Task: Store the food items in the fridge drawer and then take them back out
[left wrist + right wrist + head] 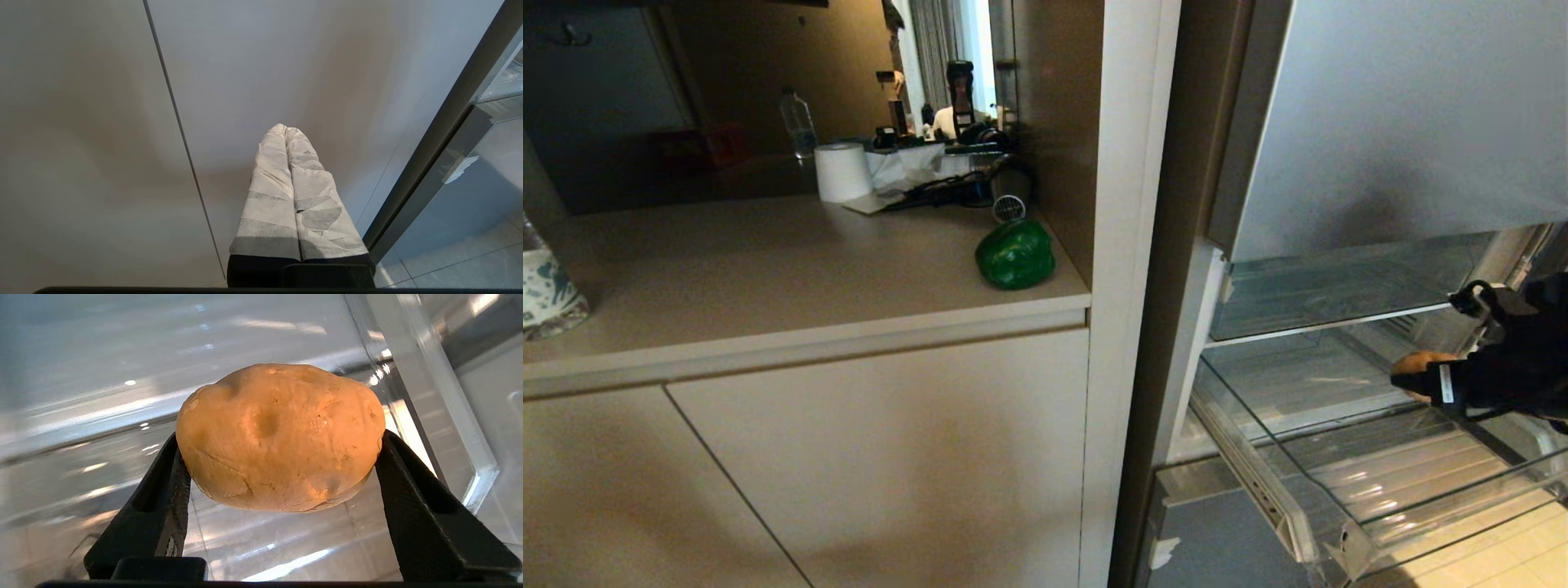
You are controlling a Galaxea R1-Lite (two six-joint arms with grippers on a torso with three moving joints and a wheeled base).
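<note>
The potato [280, 437] is gripped between the two black fingers [159, 514] of the right hand [1421, 380], one finger pressed against each side of it, and it is carried clear of any surface. From the head view, that hand is seen at the right edge, reaching in over the pulled-out fridge drawer [1347, 490], with the tan lump just showing at its tip. The clear bin of the drawer lies open beneath, its ribbed bottom visible through the plastic, and the potato is held above that bottom rather than resting on it. A glass shelf [1331, 286] is seen above the drawer, under the grey upper door [1405, 114]. At the drawer's blue-grey front, a scrap of white tape [1164, 553] can be made out.

The green bell pepper [1015, 255] is left out on the table [768, 269], near its right end, close to the side wall of the recess, well apart from the drawer. Behind it, a white paper roll [843, 171], a plastic bottle [798, 122] and a tangle of dark gear are gathered at the back of the table.

The left hand [286, 130] is parked low in front of the plain cabinet door [102, 143], its cloth-wrapped fingers [269, 196] pressed together with nothing between them, beside the dark edge of the fridge.
</note>
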